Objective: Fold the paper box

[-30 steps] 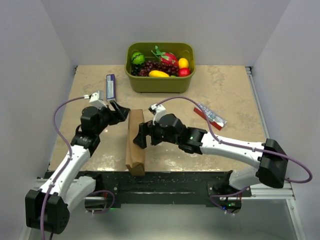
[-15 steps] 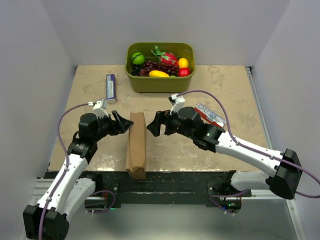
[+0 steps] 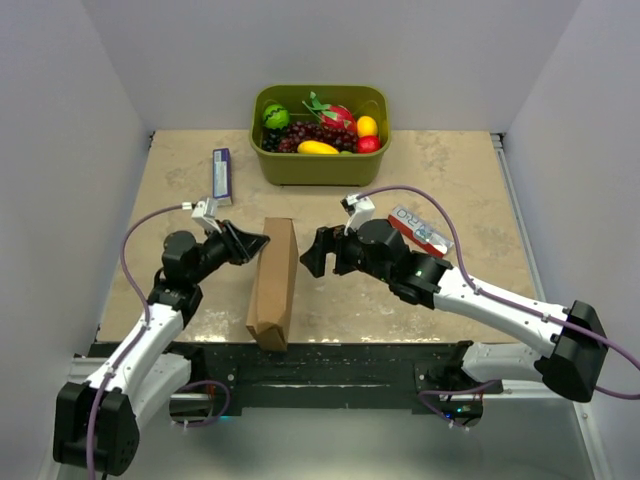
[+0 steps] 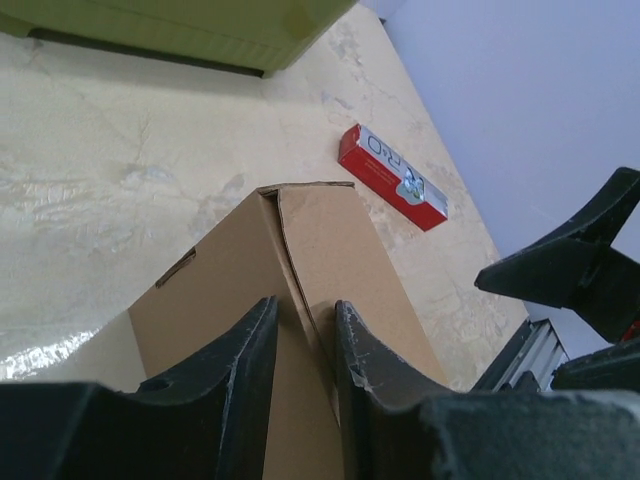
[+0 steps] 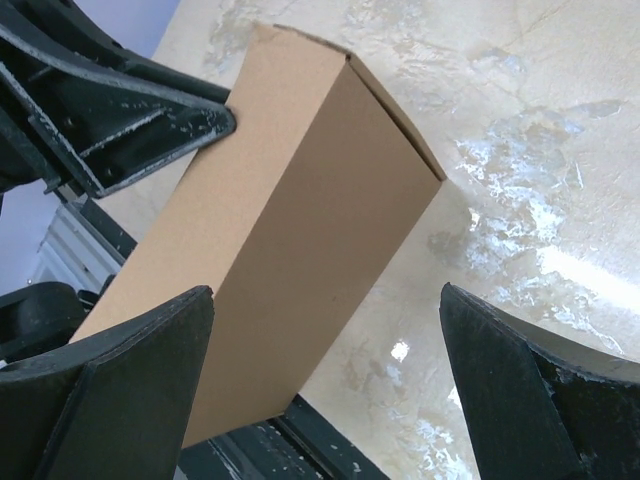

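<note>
Standing folded, paper box (image 3: 273, 281), plain brown, narrow

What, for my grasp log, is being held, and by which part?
The left gripper pinches the paper box by its far top edge; the right gripper is open, holding nothing.

Counter (image 3: 450, 180): beige, marbled, glossy in patches.
Far edge, centre: olive-green tub (image 3: 318, 168) of fruit.
Just left of the tub, apart from it: small purple-and-white carton (image 3: 222, 174), lying flat.
Right side: red-and-white packet (image 3: 420, 230), flat, angled.
Centre, near side: paper box (image 3: 274, 280), brown cardboard, folded narrow, standing on a long edge and leaning, near end at the counter's front edge.
</note>
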Robot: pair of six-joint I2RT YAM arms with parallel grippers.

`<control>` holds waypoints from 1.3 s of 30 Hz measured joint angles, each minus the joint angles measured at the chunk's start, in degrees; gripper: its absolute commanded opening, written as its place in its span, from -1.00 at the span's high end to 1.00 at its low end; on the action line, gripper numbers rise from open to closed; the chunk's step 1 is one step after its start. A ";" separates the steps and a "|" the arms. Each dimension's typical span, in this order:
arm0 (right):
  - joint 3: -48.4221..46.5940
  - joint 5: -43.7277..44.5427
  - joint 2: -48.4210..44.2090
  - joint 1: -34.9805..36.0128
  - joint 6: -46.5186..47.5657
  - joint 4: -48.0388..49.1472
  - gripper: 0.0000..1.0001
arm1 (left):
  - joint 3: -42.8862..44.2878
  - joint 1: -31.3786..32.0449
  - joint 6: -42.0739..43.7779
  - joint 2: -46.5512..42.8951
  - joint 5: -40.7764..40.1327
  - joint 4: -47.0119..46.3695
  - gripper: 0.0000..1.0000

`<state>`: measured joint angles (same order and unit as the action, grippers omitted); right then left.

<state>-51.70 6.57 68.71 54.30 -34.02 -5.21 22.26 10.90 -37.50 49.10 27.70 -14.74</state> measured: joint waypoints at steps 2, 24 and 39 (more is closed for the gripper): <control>0.11 0.02 0.00 0.00 0.02 -0.02 -0.98 | -0.31 -0.55 -0.39 1.01 -0.48 -2.03 0.64; 0.17 1.20 0.00 -2.34 3.82 0.15 -0.97 | 6.27 -13.46 7.04 11.23 -13.44 13.90 -0.66; 3.21 0.66 -4.11 -30.21 11.37 3.04 -0.98 | 18.49 -13.51 22.58 0.74 -15.98 16.55 -1.00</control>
<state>-48.49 7.22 64.60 24.10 -22.65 -2.17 40.75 -2.61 -14.92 49.84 11.73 1.80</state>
